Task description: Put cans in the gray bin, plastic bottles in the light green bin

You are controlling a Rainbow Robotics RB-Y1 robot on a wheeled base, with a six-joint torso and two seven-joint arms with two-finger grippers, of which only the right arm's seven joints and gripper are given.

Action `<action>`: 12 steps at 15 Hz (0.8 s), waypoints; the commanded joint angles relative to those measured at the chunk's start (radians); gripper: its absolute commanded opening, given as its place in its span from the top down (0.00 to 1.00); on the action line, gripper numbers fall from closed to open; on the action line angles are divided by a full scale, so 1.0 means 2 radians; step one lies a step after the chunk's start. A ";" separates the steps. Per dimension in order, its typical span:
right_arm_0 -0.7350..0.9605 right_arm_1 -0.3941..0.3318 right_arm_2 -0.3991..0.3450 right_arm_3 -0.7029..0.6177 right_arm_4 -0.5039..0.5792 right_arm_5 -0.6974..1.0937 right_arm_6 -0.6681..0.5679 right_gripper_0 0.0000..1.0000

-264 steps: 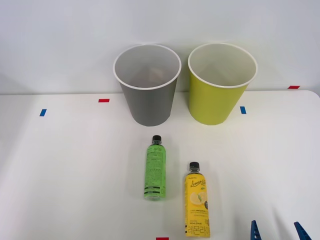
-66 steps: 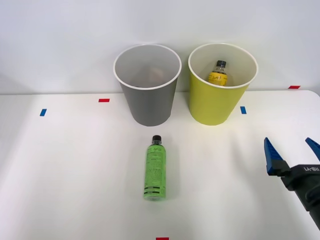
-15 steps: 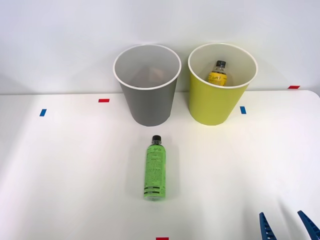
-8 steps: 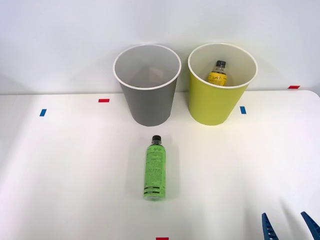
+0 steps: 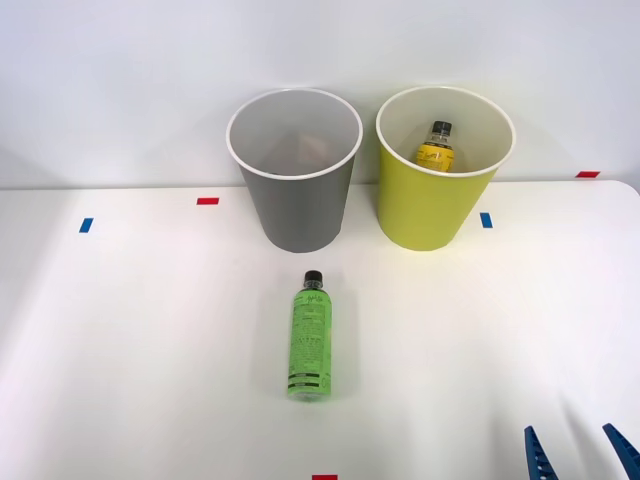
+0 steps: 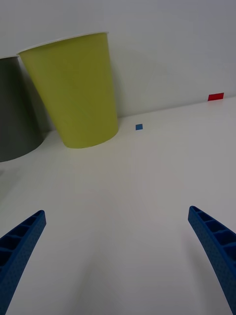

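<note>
White worktop [image 5: 120, 330] w/ plain pale wall behind, coloured tape marks here and there. Gray bin [image 5: 295, 170] sitting just beside light green bin [image 5: 443, 168]. Yellow bottle [image 5: 434, 143] standing inside the light green bin. Green bottle [image 5: 311, 336] lying on its side in front of the gray bin, cap pointing toward it. Right gripper [image 5: 581, 455] hanging well apart from the green bottle, fingers [image 6: 22, 243] spread wide, holding nothing. Risk: round bottle probably rolling away if pinched off-centre; could also get dropped into gray bin, since that one is nearer.
</note>
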 commanded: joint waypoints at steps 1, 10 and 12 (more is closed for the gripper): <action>0.000 0.000 0.000 0.000 0.000 0.000 0.000 0.00; 0.000 0.000 0.000 0.000 0.000 0.000 0.000 0.00; 0.000 0.000 0.000 0.000 0.000 0.000 0.000 0.00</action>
